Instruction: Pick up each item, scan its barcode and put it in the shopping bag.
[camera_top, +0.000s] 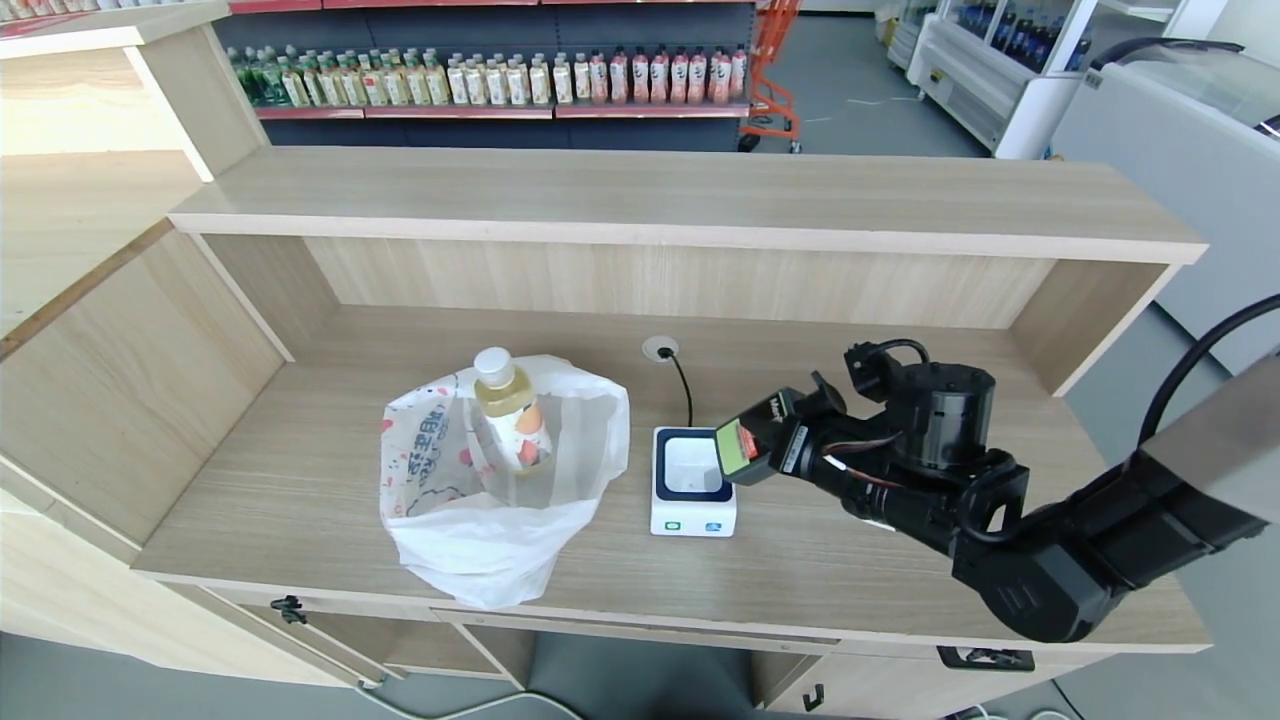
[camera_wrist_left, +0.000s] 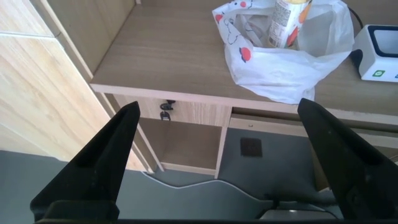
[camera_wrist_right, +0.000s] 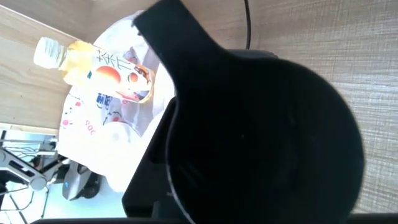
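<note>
— While the right gripper (camera_top: 785, 440) hangs over the counter (camera_top: 300, 470), what is in it?
— Its jaws are clamped on a dark item (camera_top: 742, 452) with a green-rimmed red end. That end faces the scanner (camera_top: 692, 480). The item sits just above the scanner's right edge, tilted down towards the window.
— What kind of item is it?
— I cannot tell. From the right wrist it is a round black mass, close to the lens.
— And the bag?
— The white bag (camera_top: 500, 520) stands open on the counter, just left of the scanner and almost touching it. A bottle (camera_top: 510, 410) of pale drink with a white cap stands upright inside, its neck above the bag's rim.
— Describe the scanner.
— It is a white box with a dark-rimmed pale window on top, between the bag and the right arm. A black cable (camera_top: 683, 385) runs from behind it to a round port in the counter.
— Where is the left gripper (camera_wrist_left: 217, 112)?
— It is in front of the counter's front edge and above the top, on the bag's side. Its fingers stand wide apart. The bag and bottle lie beyond them.
— What is behind the counter?
— A shelf (camera_top: 480, 110) lined with drink bottles, well apart from everything else.
</note>
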